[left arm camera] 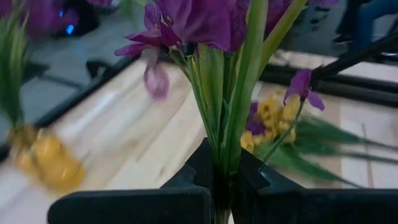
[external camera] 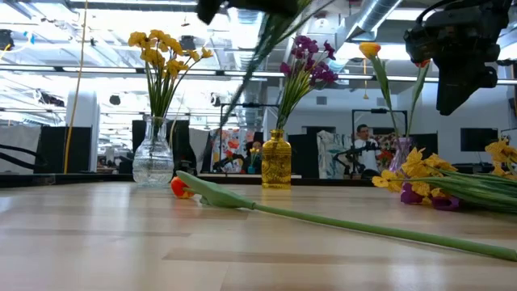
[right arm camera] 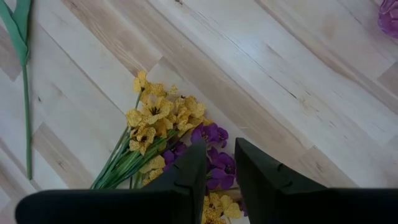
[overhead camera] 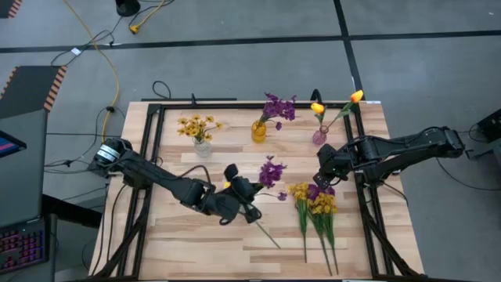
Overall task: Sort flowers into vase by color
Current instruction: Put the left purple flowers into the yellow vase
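between the left gripper (left arm camera: 222, 180) fingers, clenching a purple bunch (overhead camera: 271, 171); below the parted, empty right gripper (right arm camera: 220, 163), still waiting: loose pile (overhead camera: 316, 205). three vases (overhead camera: 258, 131) partly filled.

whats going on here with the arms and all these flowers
The robot is sorting artificial flowers into vases by colour. The left end effector is shut on a purple flower bunch and holds it above the wooden table. The right end effector hovers open over a loose pile of yellow and purple flowers. At the back, a clear glass vase holds yellow blossoms, an amber vase holds purple ones, and a pink vase holds tulips.
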`<state>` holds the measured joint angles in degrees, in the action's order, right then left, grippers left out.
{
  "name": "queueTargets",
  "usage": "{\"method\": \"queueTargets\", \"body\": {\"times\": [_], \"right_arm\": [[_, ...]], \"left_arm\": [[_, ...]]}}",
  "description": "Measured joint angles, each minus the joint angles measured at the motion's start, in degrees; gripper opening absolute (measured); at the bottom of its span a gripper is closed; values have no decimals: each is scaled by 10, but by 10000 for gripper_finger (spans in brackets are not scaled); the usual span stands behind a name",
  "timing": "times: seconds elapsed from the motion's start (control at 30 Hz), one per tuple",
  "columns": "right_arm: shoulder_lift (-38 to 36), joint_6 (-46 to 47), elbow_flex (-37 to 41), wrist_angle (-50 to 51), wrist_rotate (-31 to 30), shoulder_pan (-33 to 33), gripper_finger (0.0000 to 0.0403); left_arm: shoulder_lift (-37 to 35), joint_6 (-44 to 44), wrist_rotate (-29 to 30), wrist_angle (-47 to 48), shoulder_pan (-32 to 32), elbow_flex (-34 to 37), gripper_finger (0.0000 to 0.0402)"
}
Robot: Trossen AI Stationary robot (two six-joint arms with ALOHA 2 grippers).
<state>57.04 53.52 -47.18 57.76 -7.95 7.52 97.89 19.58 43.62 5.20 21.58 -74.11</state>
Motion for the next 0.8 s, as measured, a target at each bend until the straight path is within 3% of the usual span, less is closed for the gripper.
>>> {"method": "queueTargets", "body": {"times": [0.27, 0.8], "right_arm": [[0, 0, 0, 0, -20, 0, 113], [0, 0, 0, 0, -27, 0, 113]], "left_arm": [[-9, -166, -80, -137, -63, 0, 6], [-101, -292, -104, -159, -119, 0, 6]]}}
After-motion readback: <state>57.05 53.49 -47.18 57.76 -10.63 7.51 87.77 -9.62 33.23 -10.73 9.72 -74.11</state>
